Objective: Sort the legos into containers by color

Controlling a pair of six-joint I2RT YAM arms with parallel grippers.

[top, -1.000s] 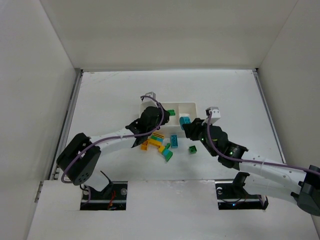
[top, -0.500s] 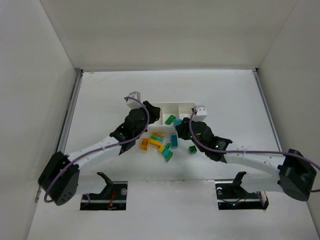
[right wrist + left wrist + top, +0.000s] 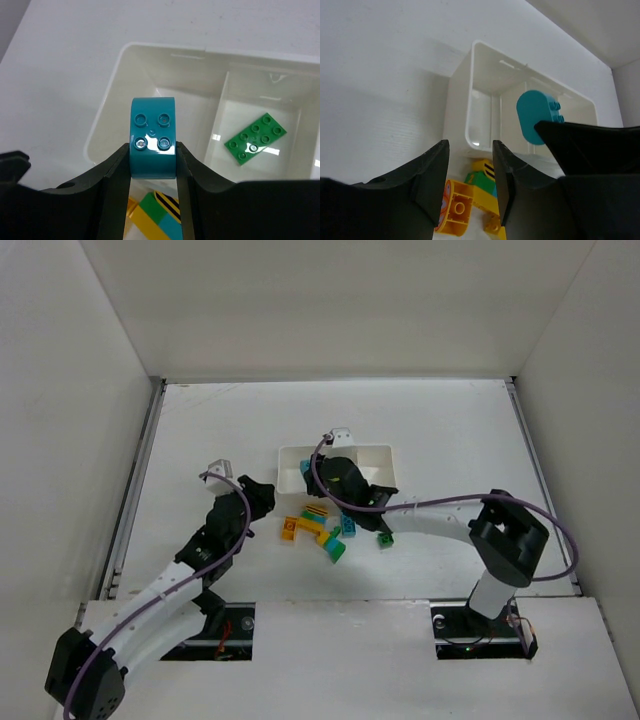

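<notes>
Above the tabletop point(image 3: 200, 430), the top external view shows the right end effector point(image 3: 320, 475) reaching across to the left end of the tray point(image 3: 372, 448), whose long axis runs left to right. The left end effector point(image 3: 266, 494) hangs apart from the tray, off its left end. The loose bricks point(image 3: 322, 530) lie clustered on the tabletop just beside the tray's near wall, between the two arms. The left arm is judged the nearer free one.

Left wrist view: the left end effector point(image 3: 469, 150) has its fingers apart with nothing between them. A yellow brick point(image 3: 454, 212) and its neighbours lie low in the view, just ahead of the fingertips. The teal brick point(image 3: 536, 116) hangs over the tray, carried by the other arm.

Right wrist view: the right end effector point(image 3: 152, 148) is clamped on the teal brick, studs facing the camera and its long axis running along the fingers. Directly beyond it lies the tray's end compartment, which holds nothing visible. A green plate point(image 3: 255, 137) lies flat in the adjoining compartment, past the thin wall.

The coming move is judged to be a straight release. The brick must drop on the near side of that wall, away from the green.
</notes>
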